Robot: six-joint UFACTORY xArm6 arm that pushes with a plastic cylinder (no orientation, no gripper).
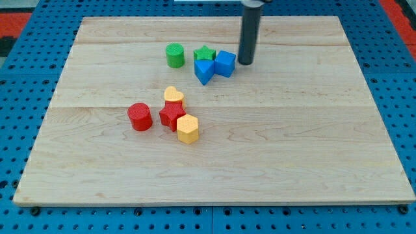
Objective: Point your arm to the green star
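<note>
**Rod tip close to the green star**

The green star (205, 53) sits near the worktop's (292, 149) top edge, touching a blue cube (225, 63) and another blue block (204, 71). A green cylinder (175, 55) stands just left of the star. The tip (246, 62) rests just right of the cube. This end effector is a bare rod, grasping nothing.

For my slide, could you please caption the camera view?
My tip rests right of the blue cube, near the green star.

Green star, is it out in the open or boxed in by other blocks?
Boxed in: the green star touches the blue blocks at its lower edge; my tip stands to their right.
</note>
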